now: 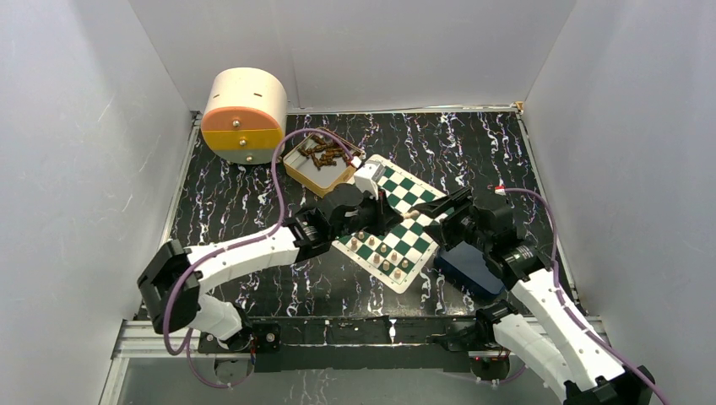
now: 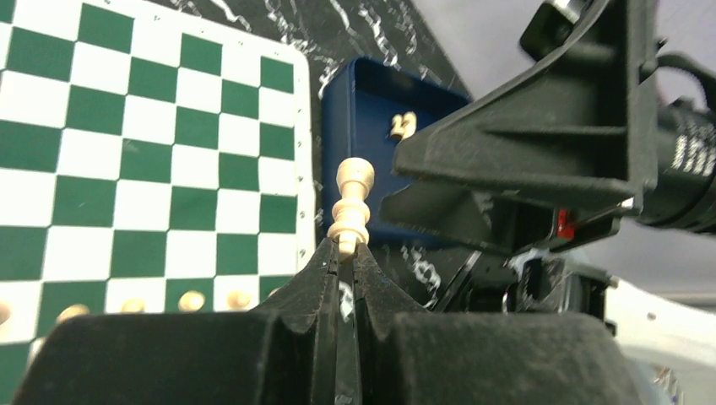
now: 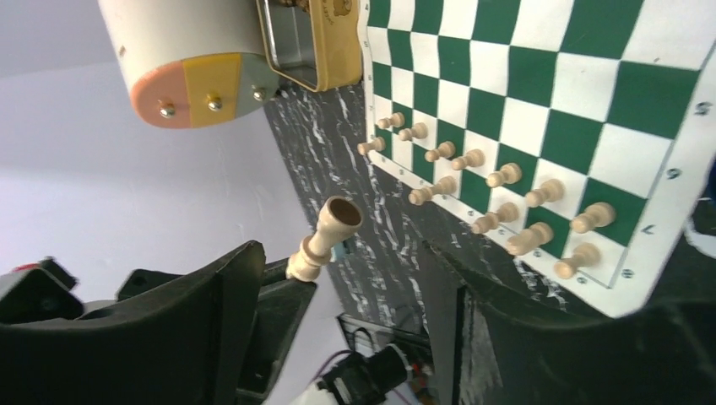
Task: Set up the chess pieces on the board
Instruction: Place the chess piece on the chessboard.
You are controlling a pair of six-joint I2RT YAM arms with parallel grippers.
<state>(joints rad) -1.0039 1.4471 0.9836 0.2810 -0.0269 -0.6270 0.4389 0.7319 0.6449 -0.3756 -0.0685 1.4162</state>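
My left gripper (image 2: 346, 250) is shut on the top end of a light tan chess piece (image 2: 351, 202), held out above the board. In the top view the left gripper (image 1: 397, 217) and the right gripper (image 1: 432, 211) meet over the green and white board (image 1: 411, 196). My right gripper (image 3: 338, 278) is open, and the held piece (image 3: 325, 238) lies just beyond its fingertips. Two rows of tan pieces (image 3: 494, 181) stand along one edge of the board (image 3: 549, 84).
A dark blue tray (image 1: 469, 268) sits right of the board, with a tan piece (image 2: 403, 126) inside. A tan tray of dark brown pieces (image 1: 319, 164) and a cream cylinder (image 1: 245, 114) stand at the back left. White walls enclose the black marbled table.
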